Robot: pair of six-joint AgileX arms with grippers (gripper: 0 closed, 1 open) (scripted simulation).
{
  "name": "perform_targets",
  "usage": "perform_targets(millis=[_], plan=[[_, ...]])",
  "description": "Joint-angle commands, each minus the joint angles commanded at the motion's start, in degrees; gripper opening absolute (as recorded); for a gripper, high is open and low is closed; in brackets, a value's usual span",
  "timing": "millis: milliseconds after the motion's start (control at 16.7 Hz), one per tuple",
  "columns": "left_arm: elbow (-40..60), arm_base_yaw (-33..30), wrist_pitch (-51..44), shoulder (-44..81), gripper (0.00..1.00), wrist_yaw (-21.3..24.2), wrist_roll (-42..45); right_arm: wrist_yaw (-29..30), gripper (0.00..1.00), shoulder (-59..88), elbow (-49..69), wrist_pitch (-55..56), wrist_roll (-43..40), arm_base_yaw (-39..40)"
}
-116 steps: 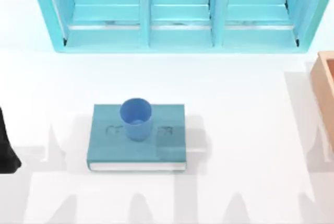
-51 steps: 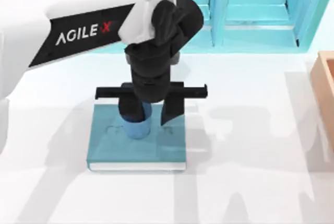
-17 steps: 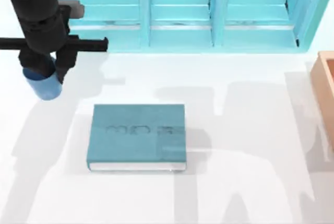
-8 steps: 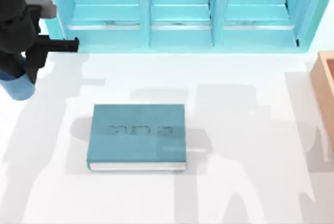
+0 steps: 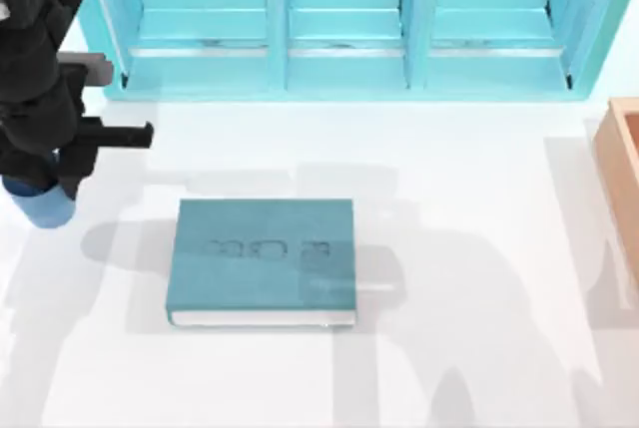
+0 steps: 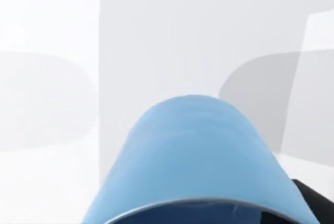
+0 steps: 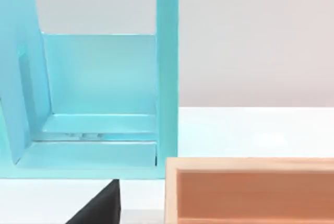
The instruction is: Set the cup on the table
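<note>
The small blue cup (image 5: 44,209) hangs upright in my left gripper (image 5: 44,185), which is shut on it, over the far left of the white table (image 5: 459,169). It is to the left of the teal book (image 5: 262,260) and apart from it. In the left wrist view the cup (image 6: 193,156) looms close, with bare table (image 6: 156,31) beyond its base. Whether the base touches the table cannot be told. A dark part of my right gripper (image 7: 99,208) shows in the right wrist view, parked by the shelf.
A light-blue shelf unit (image 5: 339,29) runs along the back of the table and also shows as the shelf (image 7: 99,104) in the right wrist view. A wooden box (image 5: 621,169) stands at the right edge, and this box (image 7: 250,192) lies close to the right arm.
My left gripper carried the cup leftward off the book, then in the last half second it came forward and slightly right. The book has not moved.
</note>
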Motion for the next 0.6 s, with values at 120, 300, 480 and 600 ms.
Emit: perform_targets(millis=[120, 300, 480, 600], plan=[[-0.6, 0.1, 0.6, 0.1, 0.00, 0.0, 0.1, 0.0, 1.00, 0.0, 0.0, 0.0, 0.0, 0.0], [-0.6, 0.1, 0.6, 0.1, 0.08, 0.0, 0.1, 0.0, 1.00, 0.0, 0.0, 0.0, 0.0, 0.0], [-0.6, 0.1, 0.6, 0.1, 0.30, 0.0, 0.1, 0.0, 1.00, 0.0, 0.0, 0.0, 0.0, 0.0], [-0.6, 0.1, 0.6, 0.1, 0.45, 0.0, 0.1, 0.0, 1.00, 0.0, 0.0, 0.0, 0.0, 0.0]])
